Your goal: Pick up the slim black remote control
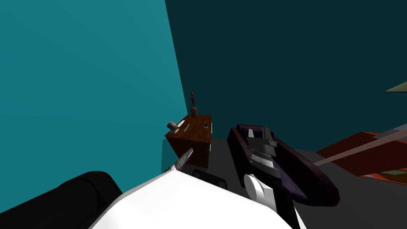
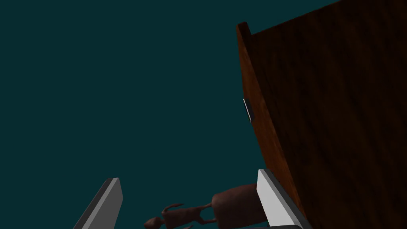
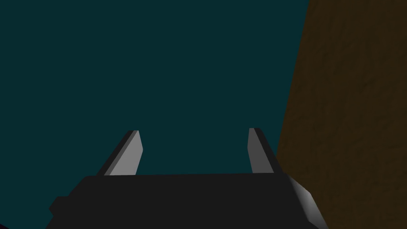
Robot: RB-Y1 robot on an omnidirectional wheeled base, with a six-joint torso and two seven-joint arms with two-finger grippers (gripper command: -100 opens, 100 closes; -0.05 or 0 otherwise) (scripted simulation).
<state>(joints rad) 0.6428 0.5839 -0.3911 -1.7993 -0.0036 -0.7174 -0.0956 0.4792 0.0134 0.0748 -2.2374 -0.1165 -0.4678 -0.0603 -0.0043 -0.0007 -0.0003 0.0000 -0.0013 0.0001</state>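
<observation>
A small flat black remote [image 1: 206, 125] lies on top of a brown wooden cabinet [image 1: 194, 145] by the teal wall corner. In the left wrist view it is a thin dark slab [image 2: 247, 109] on the cabinet's [image 2: 338, 119] top, seen almost edge-on, well beyond my fingers. My left gripper [image 1: 187, 154] hangs open in front of the cabinet, below its top; in its own view the left gripper [image 2: 190, 191] holds nothing. My right gripper [image 3: 194, 139] is open and empty, and its arm [image 1: 260, 149] reaches over a dark couch.
A brown statuette [image 1: 193, 105] stands at the cabinet's back edge, also seen as the statuette [image 2: 206, 210] between my left fingers. A round object [image 1: 172, 126] and a white strip [image 1: 186, 128] share the top. The dark couch [image 1: 286, 167] lies right, red furniture [image 1: 369, 155] farther right.
</observation>
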